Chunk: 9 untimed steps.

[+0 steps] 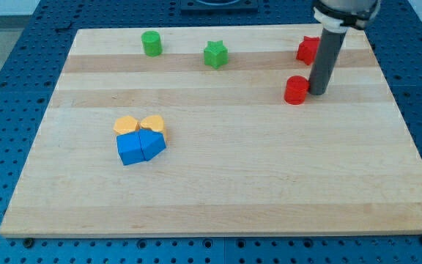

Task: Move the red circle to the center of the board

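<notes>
The red circle lies on the wooden board in the upper right part of the view, just to the view's left of my tip, close enough that the two seem to touch, though contact cannot be told for sure. The arm carries no fingers at all, only a straight dark rod, so there is nothing to clench, release or grasp; the rod stands upright with its lower end on the board. Just above my tip, toward the view's top, a second red block sits partly hidden behind the rod, so its shape cannot be made out. Further to the view's left of my tip, near the board's top edge, stands a green star, and beyond it a green cylinder. Well apart from my tip, down and to the view's left, four blocks huddle together: two orange blocks side by side, with two blue blocks touching them just below. The board rests on a blue perforated table.
</notes>
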### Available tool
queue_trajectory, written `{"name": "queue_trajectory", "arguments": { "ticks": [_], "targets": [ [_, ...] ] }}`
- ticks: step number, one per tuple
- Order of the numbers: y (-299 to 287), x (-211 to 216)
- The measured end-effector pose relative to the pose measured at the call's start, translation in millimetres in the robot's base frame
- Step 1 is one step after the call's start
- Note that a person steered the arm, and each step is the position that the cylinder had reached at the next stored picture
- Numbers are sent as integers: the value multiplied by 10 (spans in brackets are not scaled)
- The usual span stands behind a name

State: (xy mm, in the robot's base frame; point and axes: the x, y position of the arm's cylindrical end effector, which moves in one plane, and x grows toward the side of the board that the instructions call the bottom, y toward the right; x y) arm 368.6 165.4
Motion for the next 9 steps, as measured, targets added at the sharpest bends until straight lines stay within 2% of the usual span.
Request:
{"name": "queue_trajectory", "arguments": {
  "ticks": [2,3,4,5,8,9],
  "targets": [
    [-424,-170],
    [124,-344],
    [523,-316],
    [466,-24],
    [-944,105],
    [-825,268]
  ]
}}
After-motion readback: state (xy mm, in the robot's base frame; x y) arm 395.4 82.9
